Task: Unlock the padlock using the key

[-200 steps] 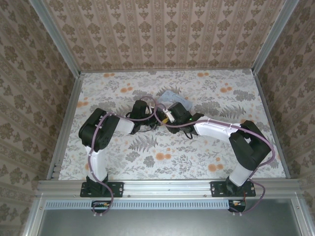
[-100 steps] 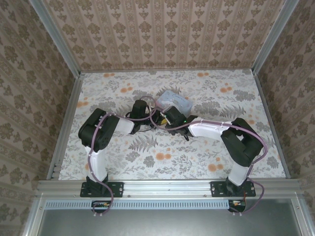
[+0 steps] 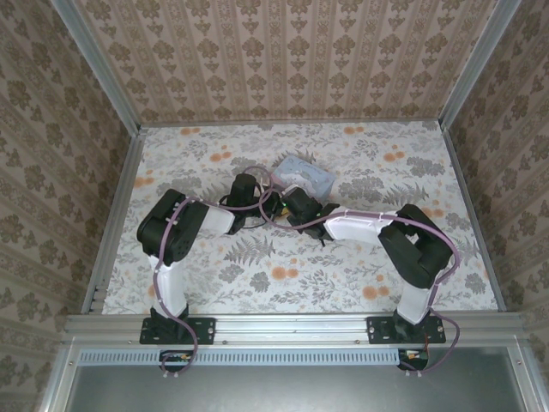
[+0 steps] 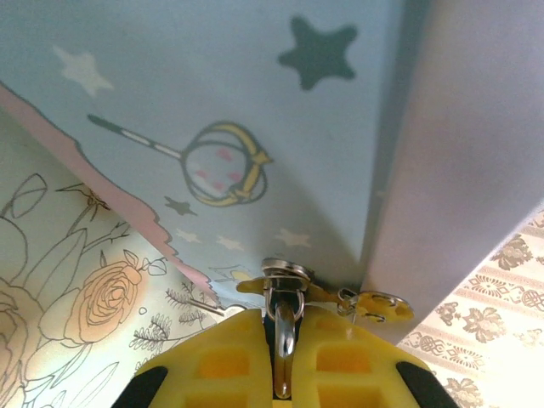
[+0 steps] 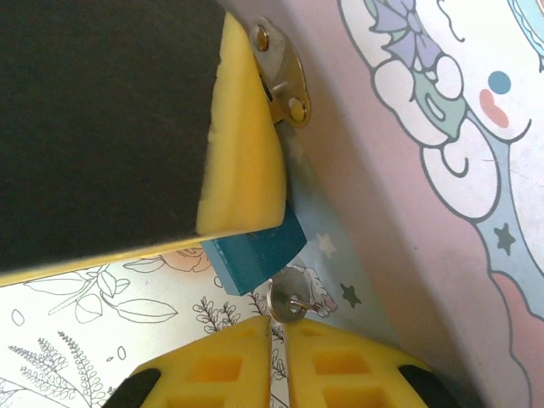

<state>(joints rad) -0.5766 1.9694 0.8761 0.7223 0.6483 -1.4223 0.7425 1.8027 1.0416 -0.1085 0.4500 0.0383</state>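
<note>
Teal padlock (image 5: 255,251) sits just beyond our right gripper's (image 5: 279,330) tips, pinched in our left gripper (image 4: 282,331). The right one is still closing by the key (image 5: 289,303) — if we twist off-axis, it could bend or slip out.

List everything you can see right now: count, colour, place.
tin: 1, pale blue with pink band, far middle of the mat
hasp: 1, brass, on the tin's side
padlock: 1, teal, by the hasp
key: 1, silvery head, just under the padlock
mat: 1, white floral with orange blooms, under everything
walls: 3, beige patterned, around the mat
arms: 2, black and white, meeting at the tin
left fingers: 2, yellow, shut on the padlock
right fingers: 2, yellow, nearly shut, just short of the key
</note>
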